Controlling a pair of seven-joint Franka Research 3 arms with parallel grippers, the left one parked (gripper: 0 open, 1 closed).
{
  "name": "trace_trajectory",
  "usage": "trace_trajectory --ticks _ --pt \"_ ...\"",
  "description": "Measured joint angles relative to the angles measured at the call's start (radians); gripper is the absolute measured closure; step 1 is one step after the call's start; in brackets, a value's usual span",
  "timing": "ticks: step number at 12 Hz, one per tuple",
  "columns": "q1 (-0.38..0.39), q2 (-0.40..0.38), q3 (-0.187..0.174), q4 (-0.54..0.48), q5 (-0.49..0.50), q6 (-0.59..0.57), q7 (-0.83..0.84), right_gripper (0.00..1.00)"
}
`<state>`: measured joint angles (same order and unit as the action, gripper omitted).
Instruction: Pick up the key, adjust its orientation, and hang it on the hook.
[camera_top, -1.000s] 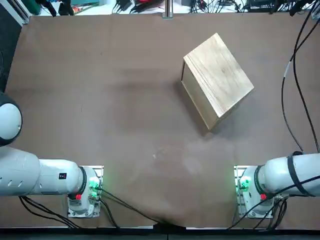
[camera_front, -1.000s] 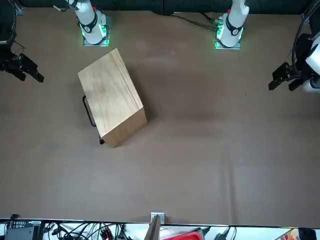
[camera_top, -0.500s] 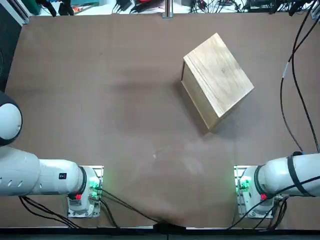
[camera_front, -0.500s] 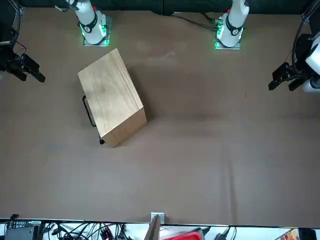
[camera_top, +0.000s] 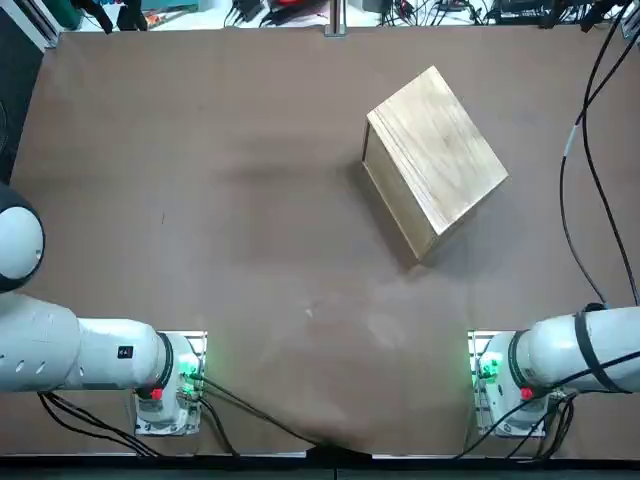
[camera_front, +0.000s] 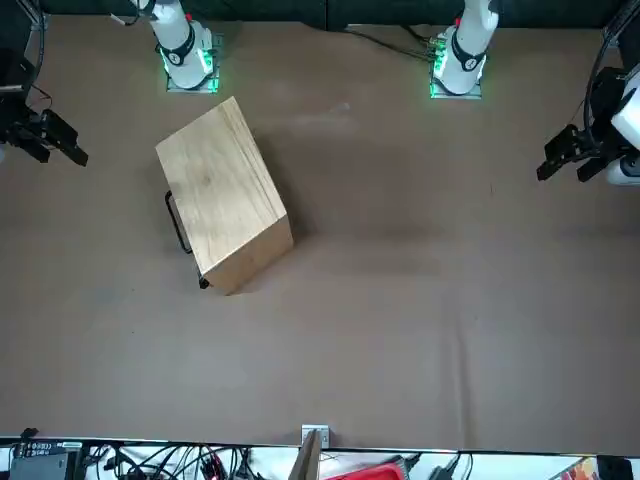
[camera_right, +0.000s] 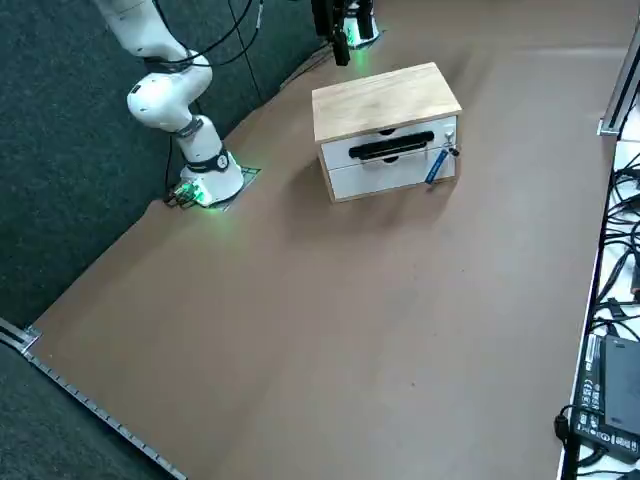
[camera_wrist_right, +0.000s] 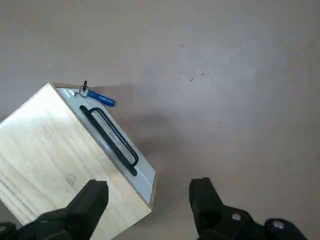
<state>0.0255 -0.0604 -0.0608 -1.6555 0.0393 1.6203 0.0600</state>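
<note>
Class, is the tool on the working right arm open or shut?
Open: the black two-finger tool has its fingers wide apart, with nothing between them.

"Where could a hand pass?"

"Over the tabletop (camera_top: 230, 250), left of the wooden box (camera_top: 437, 160). Plenty of width."

"And on the right?"

"There's a gap between the right gripper (camera_front: 64, 152), out that way with fingers apart, and the box. Mind the black drawer handle (camera_wrist_right: 112, 140) jutting out, though, and the blue key tag (camera_right: 437, 166) near it."
</note>
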Motion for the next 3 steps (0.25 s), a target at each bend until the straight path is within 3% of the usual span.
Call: trace_trajectory --ticks 3 --pt "0.001 0.000 0.000 0.000 0.000 0.000 -0.001 0.00"
